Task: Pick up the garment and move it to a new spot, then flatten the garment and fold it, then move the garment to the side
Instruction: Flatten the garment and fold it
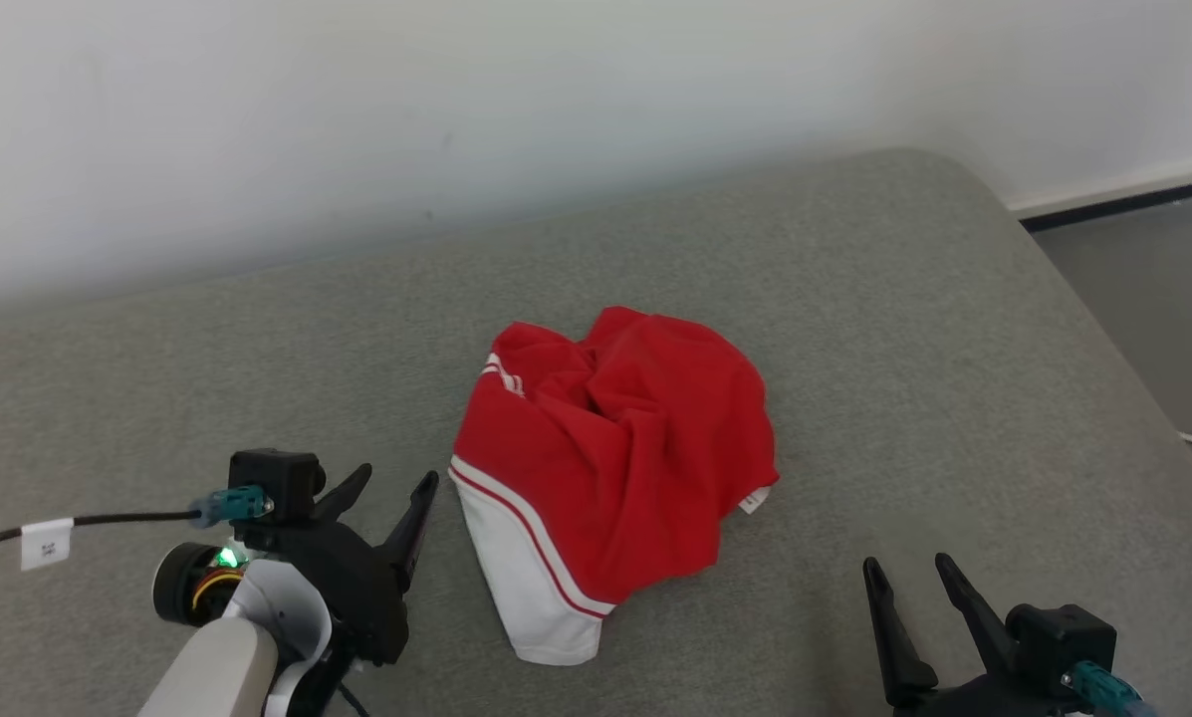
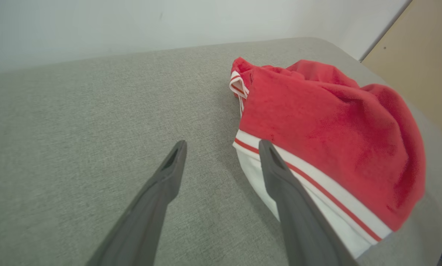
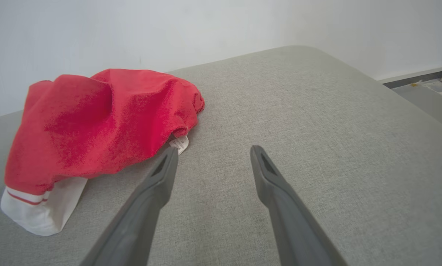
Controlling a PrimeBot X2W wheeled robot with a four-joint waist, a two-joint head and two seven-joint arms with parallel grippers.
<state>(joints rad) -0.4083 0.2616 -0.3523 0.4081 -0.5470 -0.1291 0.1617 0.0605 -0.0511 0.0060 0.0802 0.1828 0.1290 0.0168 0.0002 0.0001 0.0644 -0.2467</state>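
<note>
1. While neither holds anything, left gripper [image 1: 394, 475] and right gripper [image 1: 906, 564] stand with fingers spread wide; the right one's body is cut off below.
2. Red garment [image 1: 615, 448] lies mid-way on the grey cushion [image 1: 904, 329], between them, just beside the left; its long axis runs far edge to near edge, white striped hem [image 1: 541, 607] nearest.
3. Crumpling hides its cut; wall [image 1: 357, 119] behind the far edge.

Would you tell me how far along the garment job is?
Nothing looks done: the garment lies crumpled on the grey surface. Nothing is in hand: the left gripper and right gripper stand open either side of it. Picking up, moving, flattening, folding and setting aside remain.
</note>
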